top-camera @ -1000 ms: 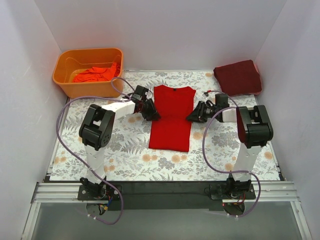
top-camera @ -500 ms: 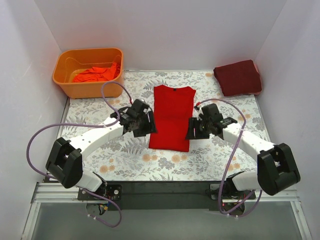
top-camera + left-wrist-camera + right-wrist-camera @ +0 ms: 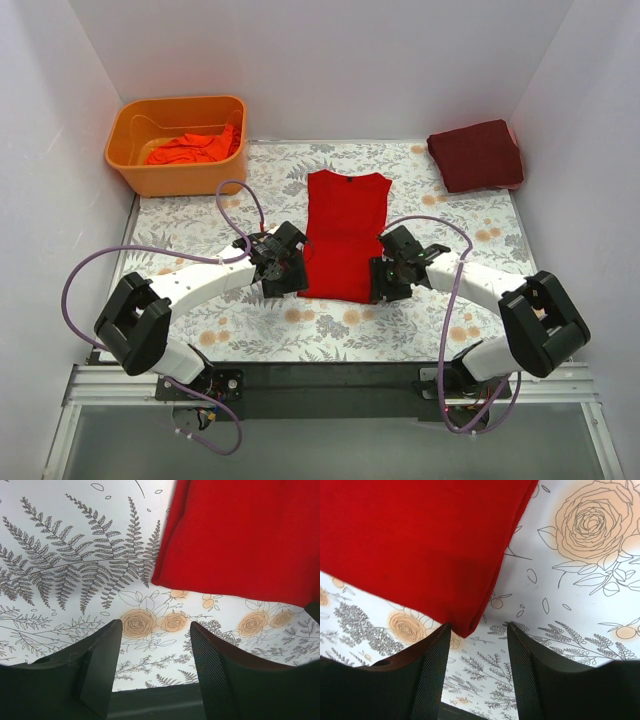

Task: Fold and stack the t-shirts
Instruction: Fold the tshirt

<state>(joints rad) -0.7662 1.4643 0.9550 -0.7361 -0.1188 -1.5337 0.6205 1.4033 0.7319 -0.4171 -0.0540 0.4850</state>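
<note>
A bright red t-shirt [image 3: 345, 235] lies folded into a long strip on the floral table, collar at the far end. My left gripper [image 3: 291, 284] hovers open just off its near left corner. In the left wrist view that t-shirt [image 3: 240, 535] lies up and right of the left gripper [image 3: 156, 645], which holds nothing. My right gripper [image 3: 381, 287] is open at the near right corner. In the right wrist view the red t-shirt [image 3: 420, 540] ends in a corner just above the gap of the right gripper [image 3: 477, 645]. A folded maroon t-shirt [image 3: 476, 155] lies at the back right.
An orange tub [image 3: 128, 135] at the back left holds crumpled orange-red t-shirts [image 3: 190, 148]. White walls close in the table on three sides. The black front rail [image 3: 330, 378] runs along the near edge, and purple cables loop beside both arms.
Both arms have swung from the red t-shirt's mid sides down to its near corners. Both grippers' jaws stand wider than a second ago.
</note>
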